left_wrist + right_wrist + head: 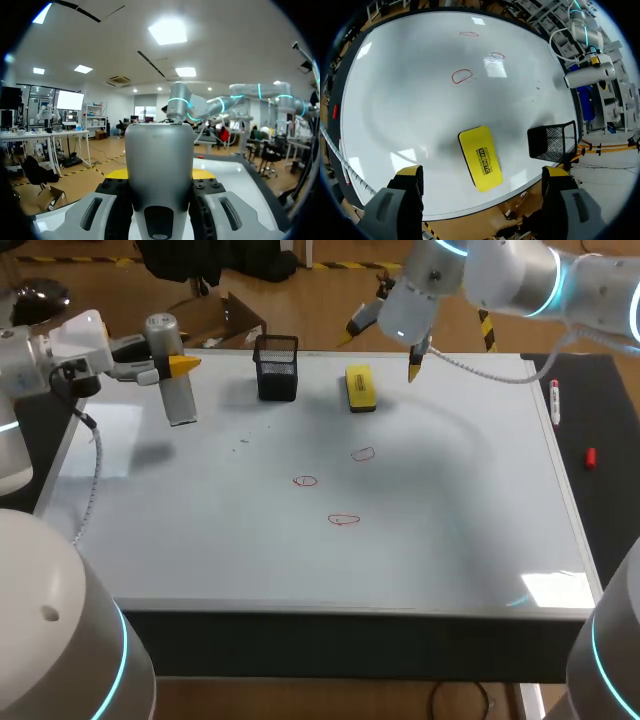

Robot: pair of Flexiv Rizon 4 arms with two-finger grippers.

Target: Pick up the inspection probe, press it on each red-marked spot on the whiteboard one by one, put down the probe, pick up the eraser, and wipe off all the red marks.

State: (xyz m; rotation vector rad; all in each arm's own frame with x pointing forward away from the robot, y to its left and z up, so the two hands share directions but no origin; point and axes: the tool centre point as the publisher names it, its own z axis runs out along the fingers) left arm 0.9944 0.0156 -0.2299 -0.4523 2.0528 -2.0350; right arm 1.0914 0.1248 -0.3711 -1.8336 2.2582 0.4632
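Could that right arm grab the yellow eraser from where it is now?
Probably yes. The right gripper hangs open above the yellow eraser, with nothing between them. The mesh cup stands beside the eraser, apart from it.

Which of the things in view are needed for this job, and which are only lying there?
For the job: inspection probe, whiteboard, red marks, yellow eraser.
Only lying there: black mesh cup, marker pen, small red piece.
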